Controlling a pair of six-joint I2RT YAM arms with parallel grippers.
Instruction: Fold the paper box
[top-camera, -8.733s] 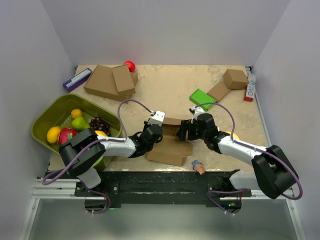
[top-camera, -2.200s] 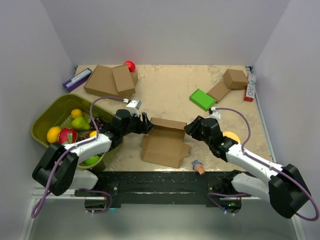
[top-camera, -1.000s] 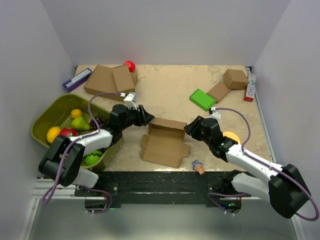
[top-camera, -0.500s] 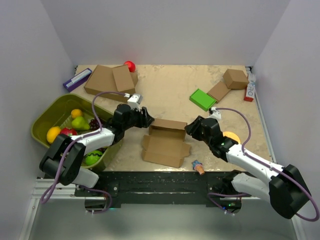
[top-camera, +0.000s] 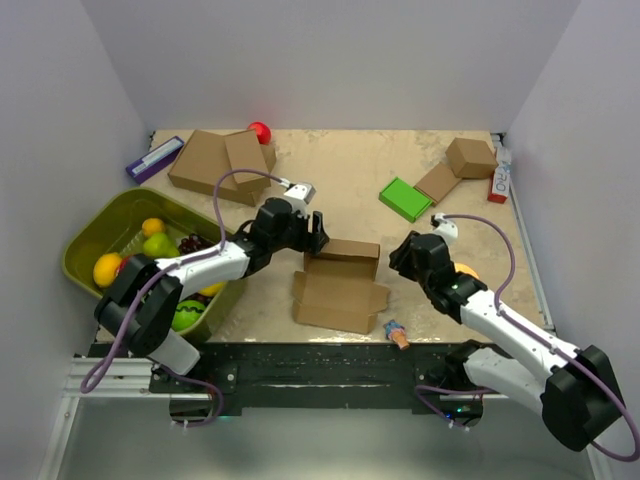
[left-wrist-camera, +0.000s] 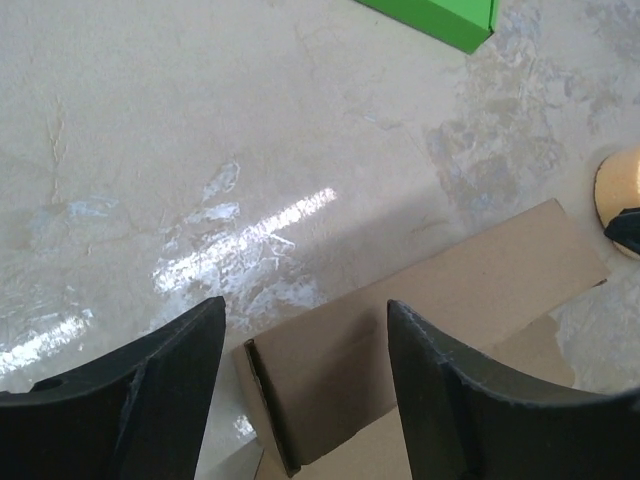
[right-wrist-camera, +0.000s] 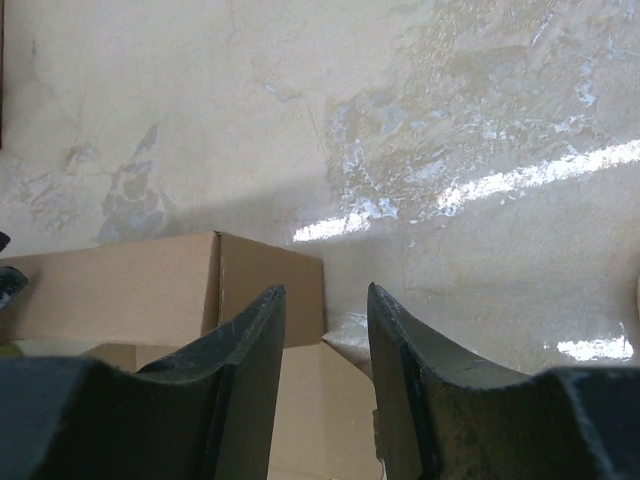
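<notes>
The paper box (top-camera: 338, 300) lies on the sandy table (top-camera: 340, 180) near its front edge, between the two arms. Its base panel is flat and its rear wall stands upright (loose flaps spread at both ends). The left gripper (top-camera: 316, 236) hovers at the left end of that upright wall. Its wrist view shows the jaws spread wide with the wall's corner below the gap and nothing held; contact cannot be confirmed. The right gripper (top-camera: 399, 256) sits just beside the wall's right end, jaws moderately parted and empty, the box corner visible beneath them. A green bin (top-camera: 105, 215) of fruit stands at the left edge. A green block (top-camera: 404, 198) lies well behind the box.
</notes>
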